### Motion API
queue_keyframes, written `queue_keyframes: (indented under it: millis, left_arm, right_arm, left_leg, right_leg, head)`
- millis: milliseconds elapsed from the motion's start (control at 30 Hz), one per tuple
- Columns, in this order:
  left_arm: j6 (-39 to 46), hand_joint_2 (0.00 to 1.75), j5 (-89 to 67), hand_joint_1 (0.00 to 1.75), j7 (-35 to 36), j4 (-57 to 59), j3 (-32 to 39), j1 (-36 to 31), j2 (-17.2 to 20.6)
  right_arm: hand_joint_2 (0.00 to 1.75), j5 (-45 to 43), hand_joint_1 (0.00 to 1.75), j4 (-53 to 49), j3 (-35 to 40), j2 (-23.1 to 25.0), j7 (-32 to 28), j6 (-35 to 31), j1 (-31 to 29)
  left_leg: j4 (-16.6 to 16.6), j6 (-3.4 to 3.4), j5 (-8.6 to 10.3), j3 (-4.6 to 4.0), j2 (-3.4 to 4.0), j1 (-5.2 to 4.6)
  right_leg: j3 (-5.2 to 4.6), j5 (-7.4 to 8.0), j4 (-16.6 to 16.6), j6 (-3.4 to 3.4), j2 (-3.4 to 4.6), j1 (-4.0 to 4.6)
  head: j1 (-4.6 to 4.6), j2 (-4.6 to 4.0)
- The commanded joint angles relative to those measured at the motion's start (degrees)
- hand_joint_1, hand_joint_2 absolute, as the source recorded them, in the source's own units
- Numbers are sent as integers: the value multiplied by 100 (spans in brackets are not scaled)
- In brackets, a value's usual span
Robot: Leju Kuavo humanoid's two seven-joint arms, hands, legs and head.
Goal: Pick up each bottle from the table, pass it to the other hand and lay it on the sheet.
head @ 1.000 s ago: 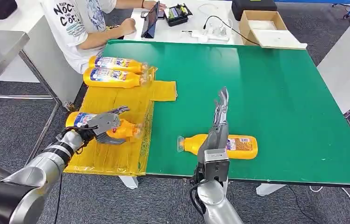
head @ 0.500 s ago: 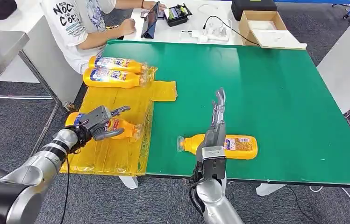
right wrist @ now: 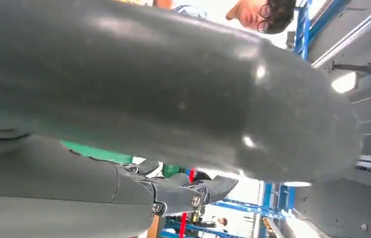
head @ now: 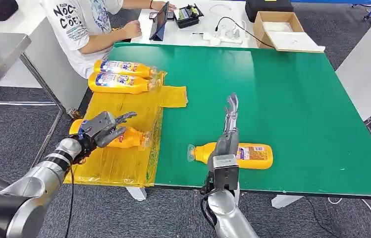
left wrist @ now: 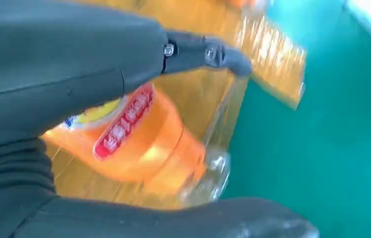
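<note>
Three orange bottles lie on the yellow sheet (head: 124,106): two side by side at its far end (head: 122,67) (head: 119,82), one near its front (head: 131,139). My left hand (head: 103,128) hovers just over that front bottle with fingers spread, holding nothing. In the left wrist view the bottle (left wrist: 133,144) lies between my spread thumb and fingers (left wrist: 208,53), untouched. Another orange bottle (head: 252,155) lies on the green table (head: 292,94) near its front edge. My right hand (head: 229,129) stands above its neck end, fingers straight, pointing away and empty.
A person (head: 81,25) sits at the table's far left corner, beside a tablet (head: 159,21). An open cardboard box (head: 280,29) and cables lie on the white table behind. The sheet overhangs the green table's left and front edges.
My left hand has shifted a little to the left over the front bottle. The bottle stays on the sheet. My right hand has barely moved.
</note>
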Motion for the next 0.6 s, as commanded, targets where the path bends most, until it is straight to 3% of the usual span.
queue_keyframes:
  millis: [33, 67, 100, 133, 167, 200, 300, 600]
  left_arm:
    - [4047, 175, 1438, 0, -730, -1289, 1948, 388, -1174]
    - [4343, 175, 1583, 0, -833, -1866, 1908, 598, -1245]
    - [4641, 175, 1872, 0, -833, -2550, 1750, 908, -1288]
    - [4802, 175, 2126, 0, -833, -3052, 1578, 1166, -1296]
    - [4904, 175, 2247, 0, -833, -3305, 1466, 1347, -1292]
    - [5668, 175, 2368, 0, -833, -4668, 1102, 2161, -1305]
    - [5537, 175, 2716, 0, -833, -5251, 925, 2710, -1247]
    - [5101, 175, 2952, 0, -833, -4963, 775, 2436, -1226]
  right_arm:
    - [175, 1124, 0, 595, -309, -409, 1061, -56, -69]
    - [175, 1315, 0, 656, -357, -482, 1291, 27, -80]
    - [0, 1557, 0, 702, -510, -557, 1460, 68, -81]
    - [0, 1876, 0, 753, -584, -651, 1671, 105, -93]
    - [175, 2066, 0, 758, -657, -742, 1809, 177, -99]
    - [175, 2801, 0, 614, -744, -1249, 2692, 339, -139]
    - [175, 2888, 0, 146, -1194, -1688, 2722, 832, 21]
    - [175, 3399, 0, 354, -1267, -1677, 2959, 1260, 131]
  left_leg:
    - [-11, 19, 6, 7, -24, -1]
    - [-3, 14, 5, -4, -28, 0]
    - [-9, 21, 6, -2, -33, -2]
    - [-12, 20, 5, 1, -21, -4]
    - [-8, 14, 1, -3, -9, -5]
    - [-19, 23, 1, 12, -6, -7]
    - [-22, 23, -4, 18, 4, -15]
    - [-12, 21, -4, -7, -3, -14]
  right_leg:
    - [21, -2, -19, -5, -39, 4]
    - [10, -4, -11, -2, -38, 3]
    - [18, -4, -18, -3, -47, 3]
    - [16, -1, -21, -2, -33, 1]
    - [8, 0, -14, 0, -16, -2]
    - [25, 1, -28, -2, -20, -2]
    - [27, 0, -30, 2, -6, -11]
    - [-2, -1, -19, -11, -21, -6]
  head:
    - [2, 0]
    - [0, 0]
    - [2, 0]
    - [0, 0]
    - [0, 0]
    - [0, 0]
    - [2, 0]
    - [4, 0]
